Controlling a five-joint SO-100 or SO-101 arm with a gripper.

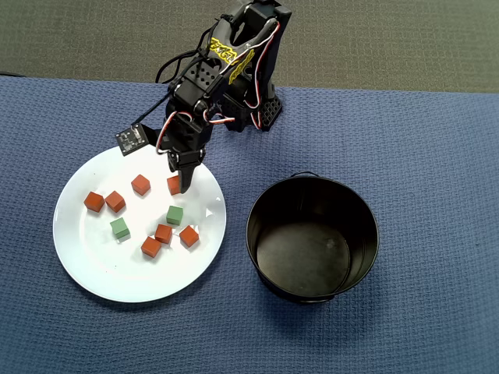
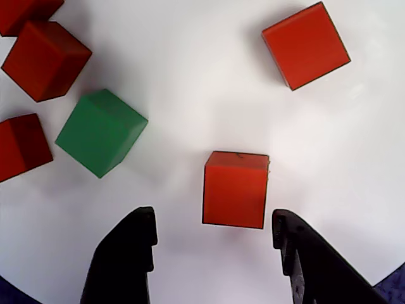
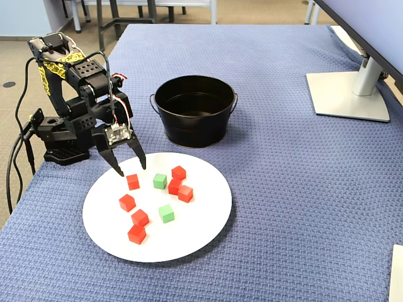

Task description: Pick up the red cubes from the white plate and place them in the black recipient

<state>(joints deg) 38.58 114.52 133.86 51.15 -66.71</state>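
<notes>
Gripper (image 2: 212, 234) spread wide, holding nothing, over red cube (image 2: 235, 189) near white plate (image 1: 93, 273) rim at 12 o'clock.

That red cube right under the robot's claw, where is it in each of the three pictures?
Overhead view: the red cube lies at the plate's upper edge, partly hidden by the arm.
Wrist view: low centre, just ahead of the open jaws.
Fixed view: upper left of the plate.
Shared landmark: the nearest green cube.

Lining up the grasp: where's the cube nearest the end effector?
In the wrist view, that red cube sits on the white plate just ahead of the open end effector, right of the green cube.
</notes>
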